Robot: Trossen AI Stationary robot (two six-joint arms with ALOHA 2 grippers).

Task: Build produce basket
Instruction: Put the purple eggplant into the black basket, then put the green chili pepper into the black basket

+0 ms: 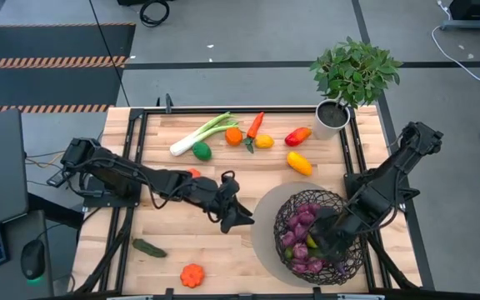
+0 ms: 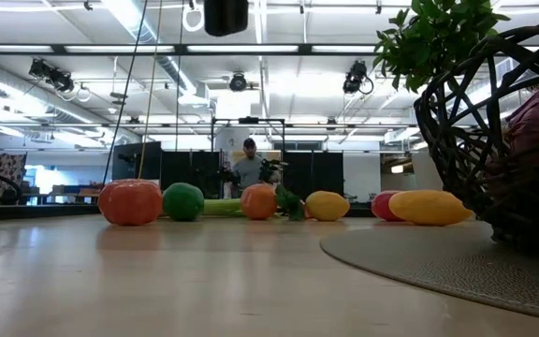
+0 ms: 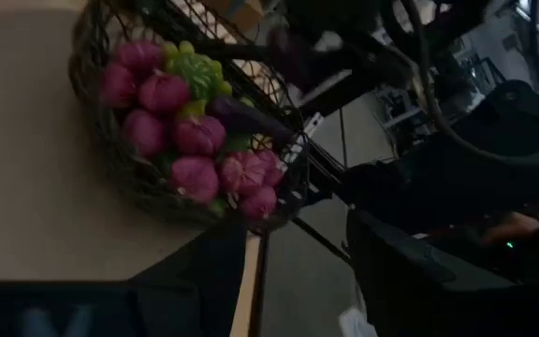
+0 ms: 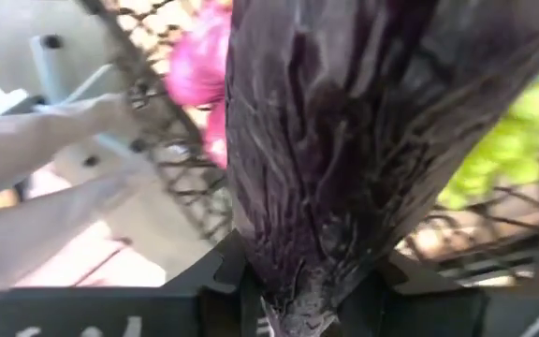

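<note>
From above, the pale wooden slatted table (image 1: 173,242) carries the round dark woven-wire basket (image 1: 352,254) on a grey mat near its right front edge, the right gripper (image 1: 323,239) above it, open boards at front left. The low view shows a bright hall behind a row of toy produce (image 2: 255,202). The right wrist view shows those fingers clamped on a dark purple eggplant (image 4: 344,140); the left gripper (image 1: 238,218), beside the mat, has its fingers parted and empty.

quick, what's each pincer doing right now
Left pincer: left of the basket above the table, nothing visibly held; part open.
Right pincer: above the basket, shut on a dark purple eggplant.

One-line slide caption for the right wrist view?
Right gripper clamps a dark purple toy eggplant above the dark woven-wire basket.
</note>
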